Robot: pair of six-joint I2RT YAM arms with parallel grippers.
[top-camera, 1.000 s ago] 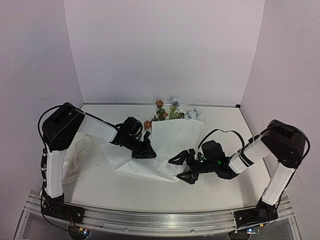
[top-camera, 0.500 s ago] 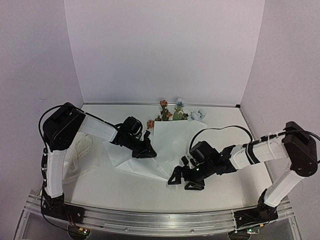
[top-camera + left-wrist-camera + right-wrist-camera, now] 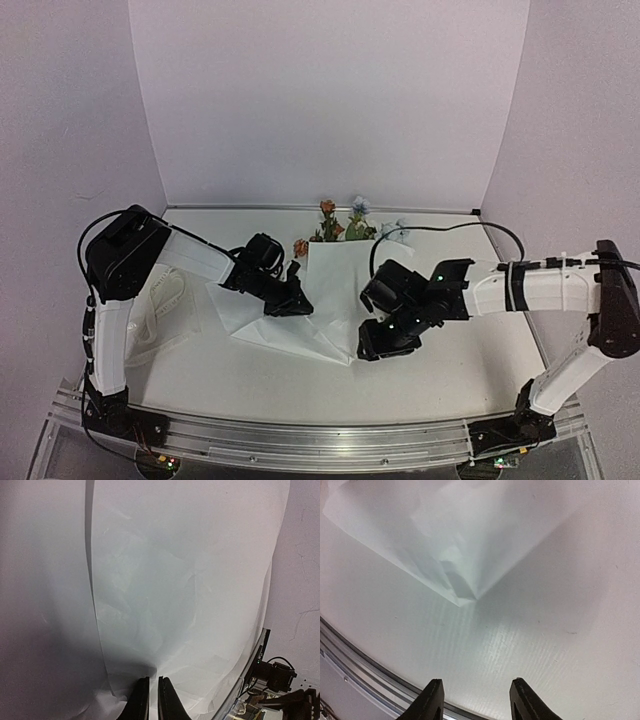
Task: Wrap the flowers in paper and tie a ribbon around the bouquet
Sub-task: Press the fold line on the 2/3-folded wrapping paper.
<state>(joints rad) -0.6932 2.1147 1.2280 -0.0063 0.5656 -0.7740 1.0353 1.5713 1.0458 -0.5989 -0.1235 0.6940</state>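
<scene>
Left gripper, its two dark fingers nearly together, is pinching a raised fold of the large, thin, crinkly white paper sheet on the sheet's left part. Right gripper is hovering low over the bare white table, its fingers standing apart with nothing between them, just short of the sheet's near corner. A small bunch of green-stemmed flowers with orange-pink and pale blue blooms is lying at the sheet's far edge, blooms poking out toward the back wall. A narrow whitish translucent ribbon is lying in loops on the table beside the left arm, just left of the sheet
</scene>
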